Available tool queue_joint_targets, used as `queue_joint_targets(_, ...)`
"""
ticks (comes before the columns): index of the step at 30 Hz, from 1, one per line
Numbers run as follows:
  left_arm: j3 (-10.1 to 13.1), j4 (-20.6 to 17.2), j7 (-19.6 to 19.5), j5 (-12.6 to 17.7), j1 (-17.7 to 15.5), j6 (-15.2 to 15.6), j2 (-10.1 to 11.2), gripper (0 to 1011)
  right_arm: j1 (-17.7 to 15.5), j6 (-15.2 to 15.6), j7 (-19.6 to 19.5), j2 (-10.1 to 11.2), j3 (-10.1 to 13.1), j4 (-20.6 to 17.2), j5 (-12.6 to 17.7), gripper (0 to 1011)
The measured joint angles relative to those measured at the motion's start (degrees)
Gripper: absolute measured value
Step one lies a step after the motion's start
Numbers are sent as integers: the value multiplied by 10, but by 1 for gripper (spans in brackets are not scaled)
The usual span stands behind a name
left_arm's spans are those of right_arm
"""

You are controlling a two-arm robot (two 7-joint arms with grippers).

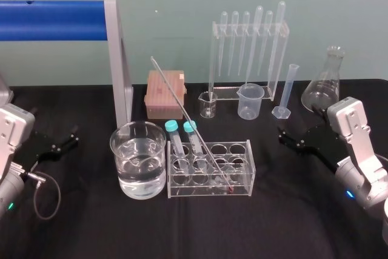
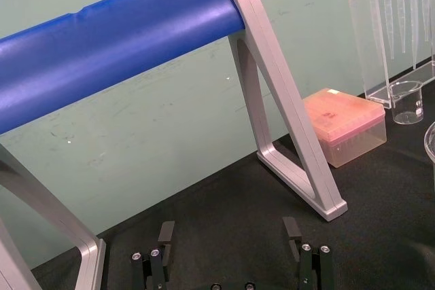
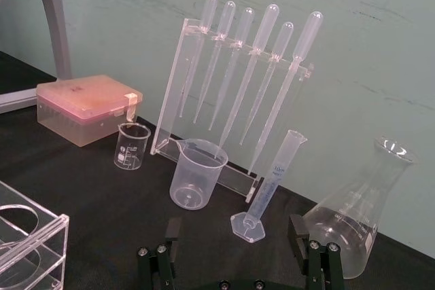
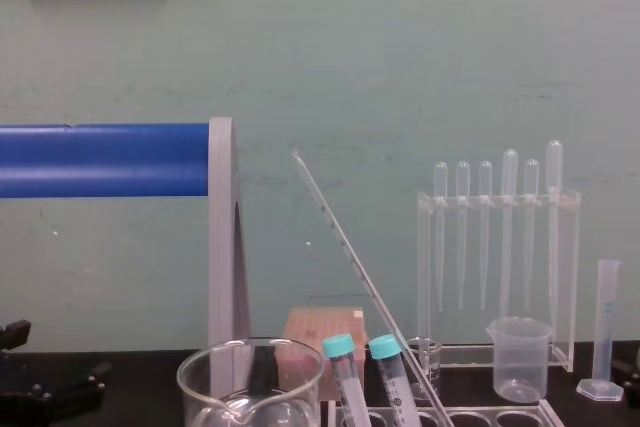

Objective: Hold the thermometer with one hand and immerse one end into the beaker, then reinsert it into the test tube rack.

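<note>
The thermometer (image 1: pixel 188 119) is a long thin glass rod that leans back to the left, its reddish tip down in the test tube rack (image 1: pixel 247 168). The chest view shows the thermometer (image 4: pixel 357 267) slanting up over the teal-capped tubes (image 4: pixel 340 349). The large glass beaker (image 1: pixel 121 162) holds clear liquid and stands just left of the rack. My left gripper (image 1: pixel 60 144) rests open near the table's left edge, its fingers (image 2: pixel 165 234) wide apart. Right of the rack, my right gripper (image 1: pixel 291 139) is open too, with nothing between its fingers (image 3: pixel 297 229).
A blue bar on a grey frame (image 1: pixel 118 65) rises behind the beaker. Behind the rack stand a pink tip box (image 1: pixel 165 93), a tiny glass beaker (image 1: pixel 208 104), a plastic beaker (image 1: pixel 250 101), a pipette stand (image 1: pixel 248 53), a graduated cylinder (image 1: pixel 286 92) and a conical flask (image 1: pixel 324 83).
</note>
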Motion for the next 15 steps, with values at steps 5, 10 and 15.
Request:
queue_joint_targets(5,0,0,0,0,0,0,0,1008,0,0,0,0,0,0,0,1003)
queue_joint_targets(10,0,0,0,0,0,0,0,1008,0,0,0,0,0,0,0,1003)
queue_joint_targets(15,0,0,0,0,0,0,0,1008,0,0,0,0,0,0,0,1003)
